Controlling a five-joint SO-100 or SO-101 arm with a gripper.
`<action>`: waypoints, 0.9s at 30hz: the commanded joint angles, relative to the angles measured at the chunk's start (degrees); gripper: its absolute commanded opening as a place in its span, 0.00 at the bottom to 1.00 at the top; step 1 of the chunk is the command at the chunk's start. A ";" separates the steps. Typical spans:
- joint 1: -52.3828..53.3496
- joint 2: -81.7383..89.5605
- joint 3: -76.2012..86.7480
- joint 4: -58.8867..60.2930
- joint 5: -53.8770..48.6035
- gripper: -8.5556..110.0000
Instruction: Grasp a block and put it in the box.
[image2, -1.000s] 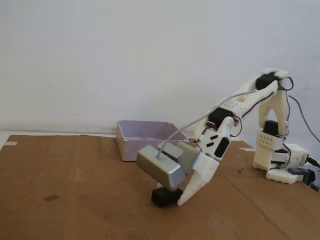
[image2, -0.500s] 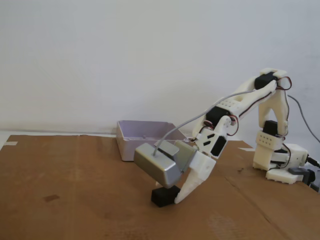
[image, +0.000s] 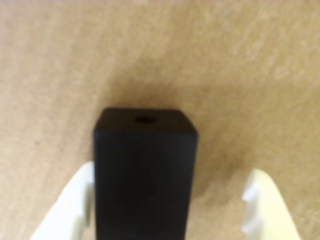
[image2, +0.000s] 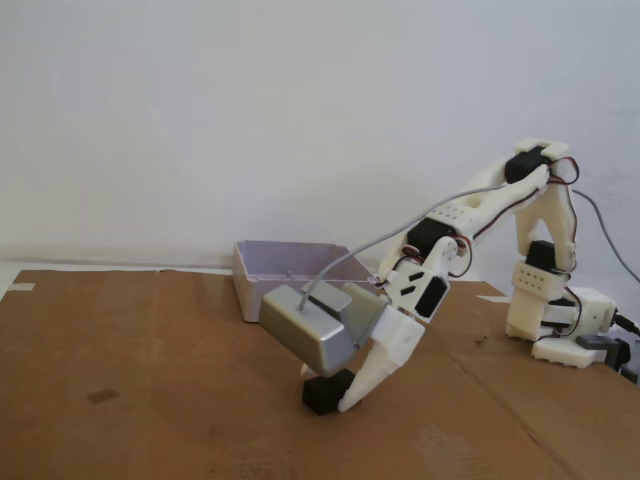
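A black block (image: 145, 175) with a small hole in its top face stands on the brown cardboard surface. In the fixed view the block (image2: 325, 392) lies under the lowered arm. My white gripper (image: 170, 172) is open with the block between its jaws. The left finger (image: 75, 200) touches the block's side; the right finger (image: 260, 200) stands apart from it with a gap. In the fixed view the gripper (image2: 345, 398) reaches down to the surface at the block. The pale translucent box (image2: 255, 295) stands behind the gripper, near the wall.
The arm's base (image2: 560, 320) stands at the right on the cardboard. A silver camera housing (image2: 310, 330) hangs on the wrist just above the block. The cardboard sheet (image2: 130, 380) stretches to the left and front. A white wall closes the back.
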 joint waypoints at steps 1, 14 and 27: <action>-0.26 0.79 -3.25 -1.41 -0.09 0.36; -0.09 0.79 -3.16 -1.32 -0.09 0.20; 0.35 1.32 -3.08 -1.32 -0.35 0.10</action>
